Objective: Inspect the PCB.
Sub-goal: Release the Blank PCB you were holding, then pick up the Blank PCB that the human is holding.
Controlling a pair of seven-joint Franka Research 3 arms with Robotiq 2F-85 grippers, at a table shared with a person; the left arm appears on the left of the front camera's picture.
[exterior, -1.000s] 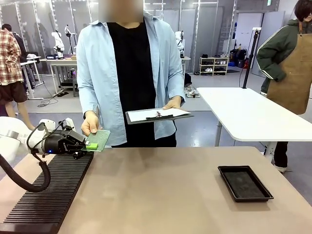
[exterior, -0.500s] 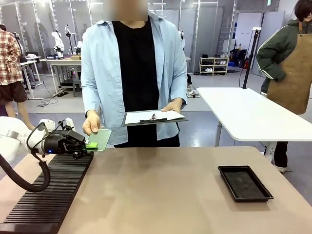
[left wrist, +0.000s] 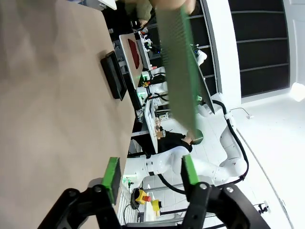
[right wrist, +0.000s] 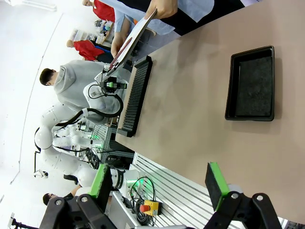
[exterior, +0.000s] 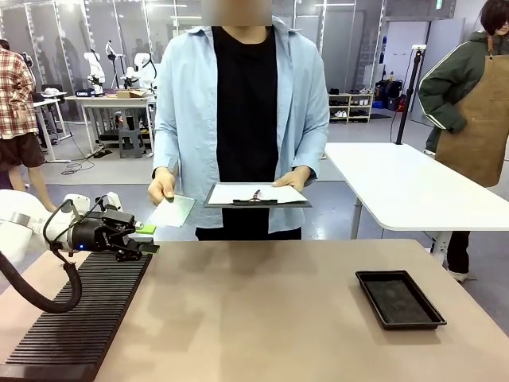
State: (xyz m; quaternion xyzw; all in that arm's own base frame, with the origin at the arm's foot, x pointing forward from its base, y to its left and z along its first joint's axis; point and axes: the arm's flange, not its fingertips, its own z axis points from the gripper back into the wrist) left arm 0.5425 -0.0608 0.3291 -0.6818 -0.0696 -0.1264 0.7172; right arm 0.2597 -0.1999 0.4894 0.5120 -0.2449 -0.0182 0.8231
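The PCB [exterior: 173, 212], a thin green board, is in the person's hand [exterior: 161, 189] just above and beyond my left gripper [exterior: 146, 238]. That gripper is open over the table's far left edge, apart from the board. In the left wrist view the PCB [left wrist: 178, 62] hangs edge-on from the hand [left wrist: 169, 5], well ahead of the open left gripper [left wrist: 150, 174], whose green pads [left wrist: 112, 176] hold nothing. My right gripper [right wrist: 157, 183] is open and empty, high above the table.
The person's other hand carries a dark clipboard [exterior: 256, 194] with white paper. A black ribbed rack [exterior: 79, 318] lies along the table's left side under my left arm. A shallow black tray [exterior: 399, 298] sits at the right, also the tray [right wrist: 250, 83] from above.
My left gripper let go of the PCB. The person drew the board up and to the right, away from the fingers, and stepped to the right. The left arm stayed put.
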